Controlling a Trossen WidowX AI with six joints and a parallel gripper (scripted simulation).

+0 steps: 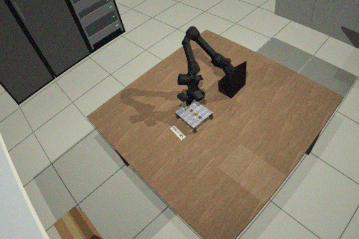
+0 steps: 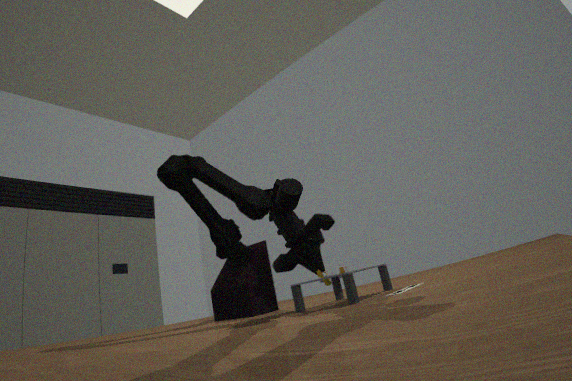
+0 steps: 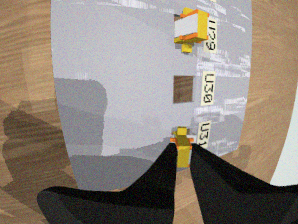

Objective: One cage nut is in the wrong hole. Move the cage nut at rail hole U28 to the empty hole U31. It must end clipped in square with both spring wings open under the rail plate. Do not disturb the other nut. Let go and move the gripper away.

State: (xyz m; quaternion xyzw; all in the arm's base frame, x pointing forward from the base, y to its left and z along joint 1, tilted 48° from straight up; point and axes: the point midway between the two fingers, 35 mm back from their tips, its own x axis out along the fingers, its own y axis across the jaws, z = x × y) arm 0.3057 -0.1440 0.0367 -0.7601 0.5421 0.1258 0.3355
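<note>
Rail plate [image 1: 204, 112] [image 2: 363, 269] [image 3: 125, 45] and its nuts, with clock directions referred to the wrist view. The plate stands on short legs upon the wooden table [image 1: 251, 132] [image 2: 475, 321] [image 3: 25, 60]. Toward 12 o'clock, the other nut [image 1: 195, 113] [image 2: 342, 270] [image 3: 200, 26], yellow and orange with a pale face, sits at the hole marked U29. At 6 o'clock from it lies the U30 hole [image 3: 183, 89], unfilled, with wood grain visible through it. Farther toward 6 o'clock, beside the U31 label [image 3: 204, 134], is the task's cage nut [image 1: 188, 106] [image 2: 323, 277] [image 3: 183, 152]. The claw [image 1: 189, 104] [image 2: 321, 272] [image 3: 181, 148] pinches this nut, its dark fingertips nearly closed, one at the nut's 9 o'clock side and one at its 3 o'clock side. Whether the nut is fully seated, with both wings open beneath the plate, cannot be determined.
</note>
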